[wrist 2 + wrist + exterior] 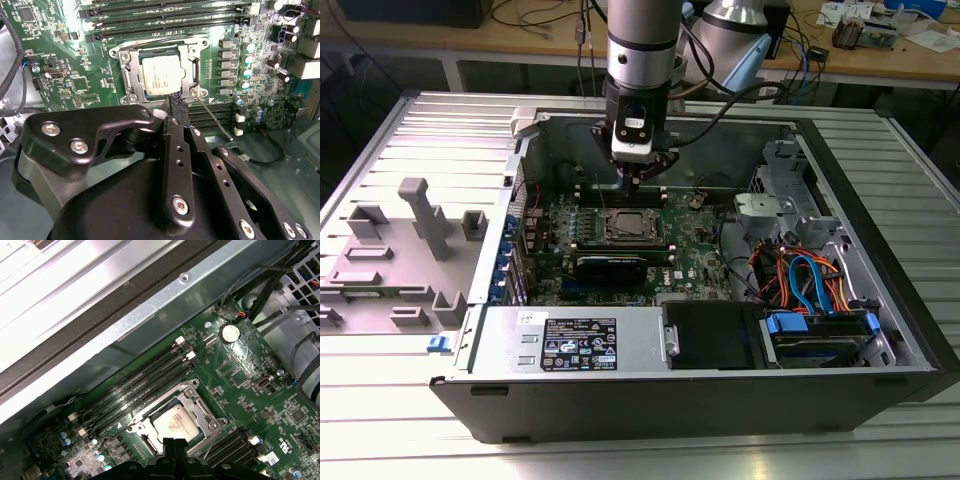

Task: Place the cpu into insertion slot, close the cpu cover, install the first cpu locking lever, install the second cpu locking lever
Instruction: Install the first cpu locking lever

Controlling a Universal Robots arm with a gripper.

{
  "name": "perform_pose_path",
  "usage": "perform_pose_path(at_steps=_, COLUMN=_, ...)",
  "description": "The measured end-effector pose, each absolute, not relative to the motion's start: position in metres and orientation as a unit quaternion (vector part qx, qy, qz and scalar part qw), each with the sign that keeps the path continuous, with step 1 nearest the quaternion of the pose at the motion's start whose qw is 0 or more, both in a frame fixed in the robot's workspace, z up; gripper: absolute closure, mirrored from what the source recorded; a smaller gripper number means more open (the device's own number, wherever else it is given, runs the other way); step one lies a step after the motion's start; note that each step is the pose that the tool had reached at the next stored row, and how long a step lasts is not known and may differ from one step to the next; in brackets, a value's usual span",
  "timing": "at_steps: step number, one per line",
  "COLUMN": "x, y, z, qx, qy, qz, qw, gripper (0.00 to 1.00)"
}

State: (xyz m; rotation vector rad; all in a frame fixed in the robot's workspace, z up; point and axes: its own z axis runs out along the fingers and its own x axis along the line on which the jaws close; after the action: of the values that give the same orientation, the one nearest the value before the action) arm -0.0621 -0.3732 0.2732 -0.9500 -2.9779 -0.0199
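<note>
Chip (161, 75) seated in the socket (632, 228), silvery top up, flat and square to the socket's sides. Cover (134, 77) lies down over it, its frame bordering the chip all round, with the chip's top showing through the window. We judge the first two steps done and the lever work in hand.

Tool (177, 106): fingertips together, at one corner of the socket, just above the board. We cannot tell whether they pinch anything. There is one arm, so no question of which is nearer.

Key relation: a thin lever (215, 118) starts at that same socket corner, right beside the tool tip. Its long axis slants away from the socket over a bank of memory slots (220, 107). It reads to us as unlatched, not tucked along the socket's edge. Whether tool and lever touch, we cannot tell. A second thin rod (160, 42) runs along the side of the socket away from the tool; hooked or not, we cannot tell.

In the exterior view the tool hangs upright over the socket's far edge, inside the open computer case (650, 405) on the bench (420, 130).

Writing: faint print on the chip's top, white lettering on the board around the socket, and a label (578, 345) on the box on the socket's near side in the exterior view. None of it is legible to us.
</note>
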Motion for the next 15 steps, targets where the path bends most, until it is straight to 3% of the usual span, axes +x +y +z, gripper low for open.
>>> perform_pose_path(at_steps=15, x=-0.0622, y=-0.3733, z=0.2732, qx=-0.289, qy=-0.957, qz=-0.007, qw=0.008, gripper=0.89)
